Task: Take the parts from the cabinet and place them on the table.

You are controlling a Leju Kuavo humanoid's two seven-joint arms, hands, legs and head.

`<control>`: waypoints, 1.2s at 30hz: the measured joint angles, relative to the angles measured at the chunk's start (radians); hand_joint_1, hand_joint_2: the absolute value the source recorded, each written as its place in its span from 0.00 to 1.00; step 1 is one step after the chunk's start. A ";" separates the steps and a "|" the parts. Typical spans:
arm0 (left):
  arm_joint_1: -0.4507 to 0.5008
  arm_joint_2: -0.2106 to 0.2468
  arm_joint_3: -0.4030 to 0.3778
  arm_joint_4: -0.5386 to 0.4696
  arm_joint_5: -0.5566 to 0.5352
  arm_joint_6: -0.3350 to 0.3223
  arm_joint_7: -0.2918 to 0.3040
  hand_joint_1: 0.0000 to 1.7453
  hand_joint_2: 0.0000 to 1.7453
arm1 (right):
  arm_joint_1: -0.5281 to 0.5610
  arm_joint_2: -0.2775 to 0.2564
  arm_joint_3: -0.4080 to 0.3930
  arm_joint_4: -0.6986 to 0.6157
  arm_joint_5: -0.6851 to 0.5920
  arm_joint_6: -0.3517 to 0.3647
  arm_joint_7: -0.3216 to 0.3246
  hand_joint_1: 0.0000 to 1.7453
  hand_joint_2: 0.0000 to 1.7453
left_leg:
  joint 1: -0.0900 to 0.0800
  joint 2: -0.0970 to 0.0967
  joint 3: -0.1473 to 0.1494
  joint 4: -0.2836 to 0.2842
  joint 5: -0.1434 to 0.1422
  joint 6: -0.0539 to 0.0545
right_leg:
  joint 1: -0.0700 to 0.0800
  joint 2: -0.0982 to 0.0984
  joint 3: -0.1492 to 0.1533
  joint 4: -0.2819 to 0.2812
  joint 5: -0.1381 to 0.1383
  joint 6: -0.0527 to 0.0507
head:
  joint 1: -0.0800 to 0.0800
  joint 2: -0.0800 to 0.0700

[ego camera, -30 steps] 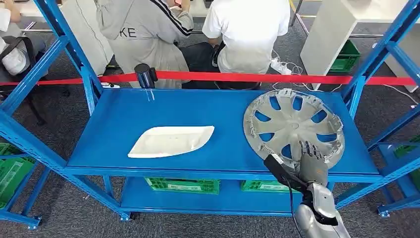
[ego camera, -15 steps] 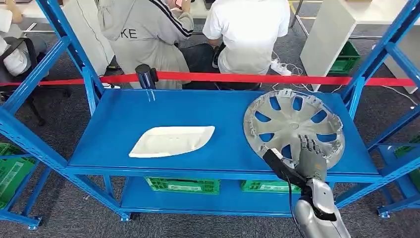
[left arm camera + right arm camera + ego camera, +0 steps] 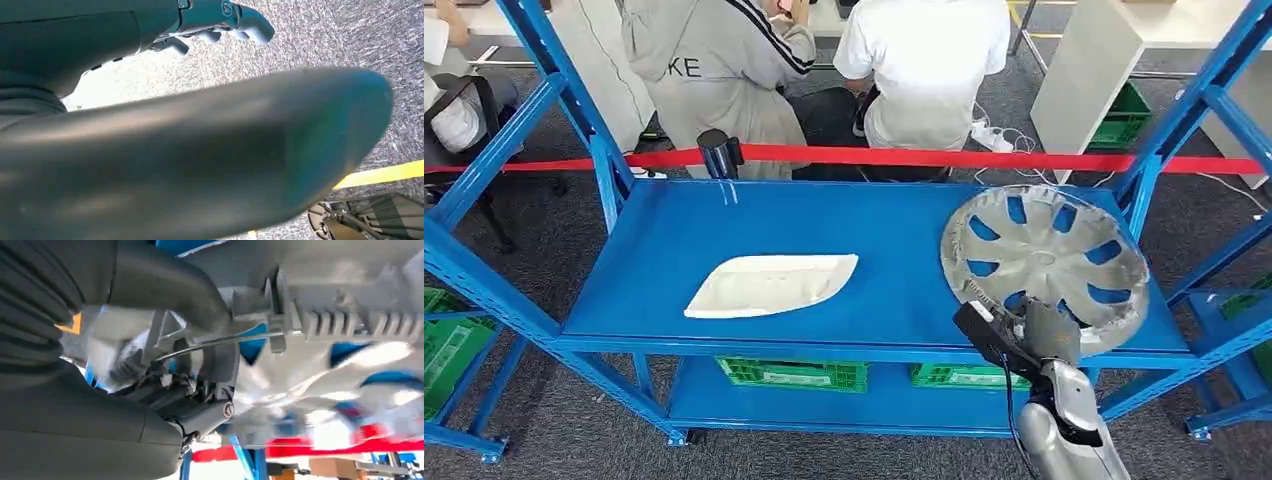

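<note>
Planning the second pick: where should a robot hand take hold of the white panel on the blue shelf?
Probably the white panel by its long near edge, coming from the shelf front: it lies flat, shallow and dished, with open shelf around it.

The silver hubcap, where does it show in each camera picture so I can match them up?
Head view: hubcap at the blue shelf's right end, near edge lifted by the right hand.
Left wrist view: not in it.
Right wrist view: rim and spokes close up.
Shared landmark: the red tape.
</note>
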 joint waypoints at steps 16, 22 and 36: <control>0.000 0.000 0.000 0.000 0.005 0.000 0.004 0.00 0.00 | -0.006 0.010 0.000 0.003 -0.017 -0.011 -0.019 1.00 1.00 | 0.000 0.001 0.000 -0.001 0.000 0.000 | 0.000 0.000 0.000 0.000 0.000 0.000 | 0.000 0.000; -0.001 0.000 -0.001 0.000 -0.007 -0.004 -0.009 0.00 0.00 | -0.032 0.044 0.017 -0.033 -0.102 -0.049 -0.141 1.00 1.00 | 0.000 0.002 -0.001 -0.001 0.001 -0.001 | 0.001 0.002 -0.001 0.001 0.000 0.000 | 0.000 0.000; -0.021 0.002 -0.008 0.000 -0.008 -0.010 -0.005 0.00 1.00 | -0.206 0.069 0.248 -0.310 -0.233 -0.176 -0.238 1.00 1.00 | 0.000 0.003 -0.003 -0.003 0.003 -0.004 | 0.001 0.003 -0.005 0.002 0.001 -0.001 | 0.000 0.000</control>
